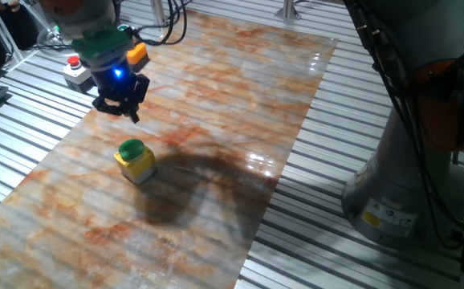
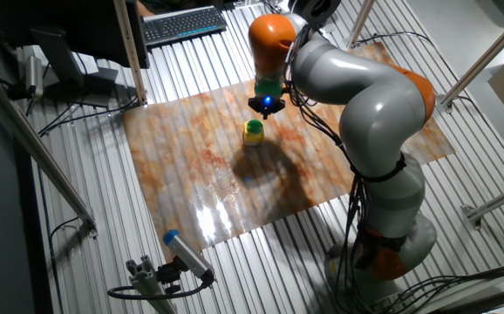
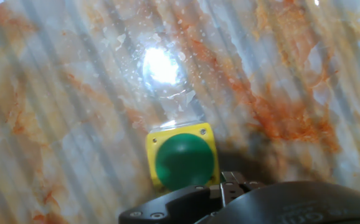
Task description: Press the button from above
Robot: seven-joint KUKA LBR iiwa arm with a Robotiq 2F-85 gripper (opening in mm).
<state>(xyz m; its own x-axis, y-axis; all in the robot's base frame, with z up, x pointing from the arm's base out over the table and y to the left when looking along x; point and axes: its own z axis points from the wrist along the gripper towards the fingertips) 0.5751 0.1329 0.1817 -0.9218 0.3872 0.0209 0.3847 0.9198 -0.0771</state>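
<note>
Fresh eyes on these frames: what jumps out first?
The green button on its yellow box stands alone near the middle of the marbled orange-and-grey tabletop. The gripper, with a blue light glowing on it, hangs above and just behind the button without touching it. Past the tabletop's left edge sits a grey box with a red button, on the slatted metal surface.

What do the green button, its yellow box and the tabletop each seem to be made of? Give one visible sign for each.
Green button: likely matte plastic, with even colour and little shine.
Yellow box: probably moulded plastic, yellow above and grey-white below, with small screws at its corners.
Tabletop: a glossy marble-patterned surface, possibly laminate, since it reflects lamp glare.
</note>
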